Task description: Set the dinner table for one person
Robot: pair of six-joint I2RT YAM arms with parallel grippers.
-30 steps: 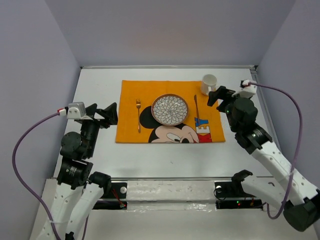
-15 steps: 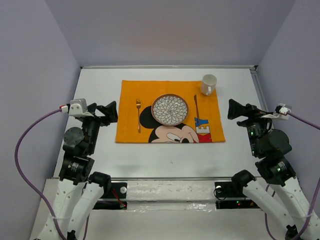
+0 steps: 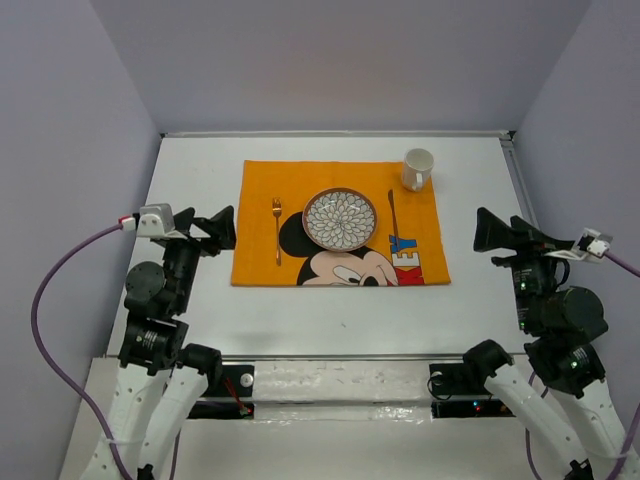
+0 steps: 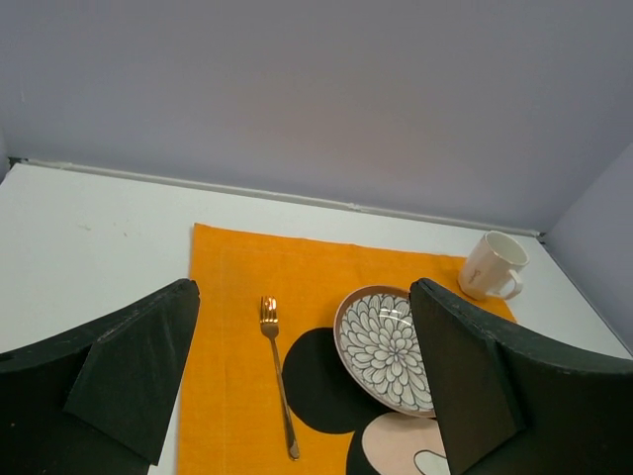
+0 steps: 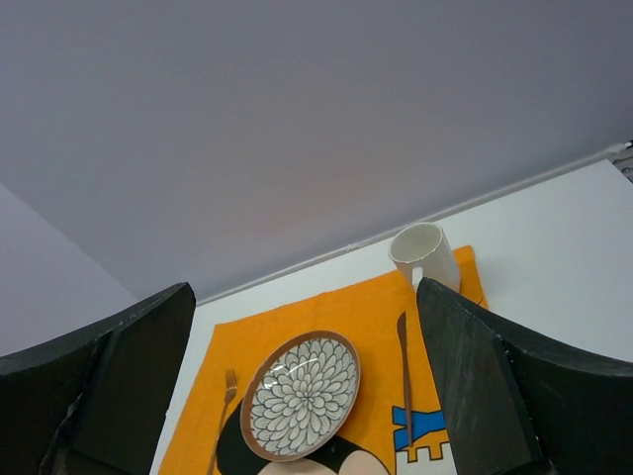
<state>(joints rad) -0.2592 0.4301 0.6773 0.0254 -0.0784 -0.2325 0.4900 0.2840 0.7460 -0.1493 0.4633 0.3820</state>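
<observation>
step: setting judged complete | dinner table [image 3: 340, 300] fills mid-frame; orange mat [image 3: 262, 190] centre carries plate [image 3: 341, 219], fork [image 3: 278, 230], knife [image 3: 392, 215], mug [image 3: 417, 168] | left gripper [image 3: 222, 230], right gripper [image 3: 482, 232] spread wide, empty | next: probably only an alignment check

- The only lettering that can be read is "KEY" [image 3: 404, 254], printed in big block capitals on the orange mat [image 3: 262, 190] that lies on the bench [image 3: 200, 165].
- In the top view it runs sideways beside the mat's right edge, near the near right corner and next to the cartoon mouse figure [image 3: 340, 268].
- In the right wrist view the blue Y [image 5: 419, 436] shows near the bottom edge, nearly whole.
</observation>
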